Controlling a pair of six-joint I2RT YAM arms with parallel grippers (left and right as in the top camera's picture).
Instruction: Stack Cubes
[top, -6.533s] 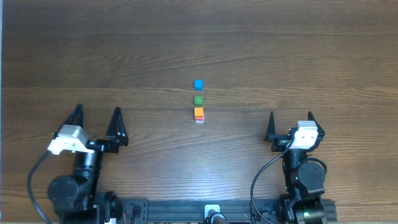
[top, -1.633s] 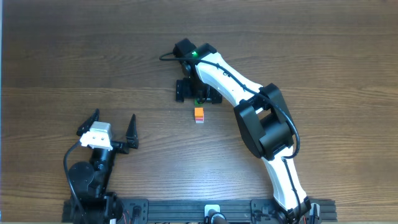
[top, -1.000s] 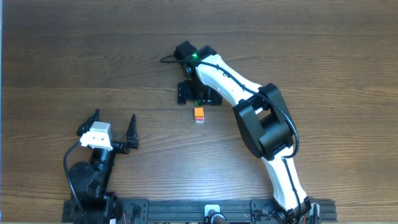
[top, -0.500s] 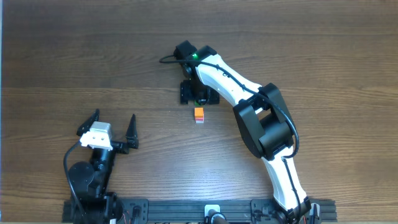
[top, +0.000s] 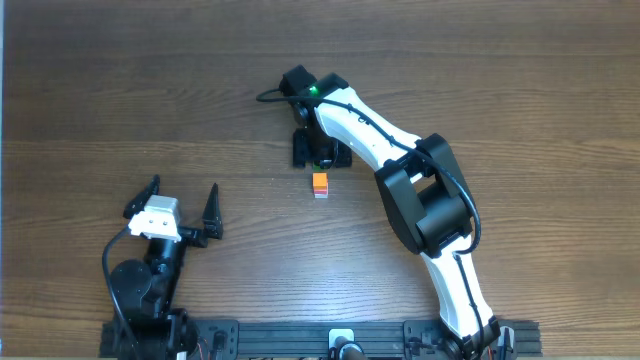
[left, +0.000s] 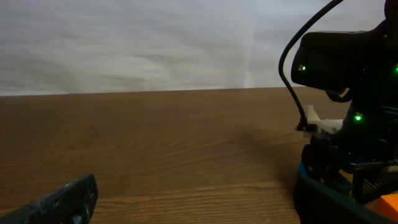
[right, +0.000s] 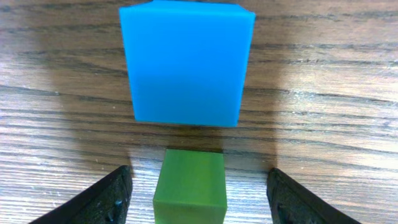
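Table: brown wood grain, and it carries everything.

Right arm: stands at the right and reaches across the middle to the table's centre line.

Left arm: folded close over its base at the left, well apart from the cubes.

Right claw: low over the table, pointing down, part open. My fingers stand one on each side of the green cube. A strip of bare wood lies between each finger and the cube. No contact, and I hold nothing.

Left claw: spread wide over bare table, nothing between the fingers.

Blue cube: flat on the table, just beside the green cube, with a shadowed gap between them. It is not between my fingers.

Green cube: flat on the table, square to the blue one.

Orange cube: on the centre line, just on the near side of my right claw and clear of it. A pale sliver shows at its near edge; I cannot tell what it is.
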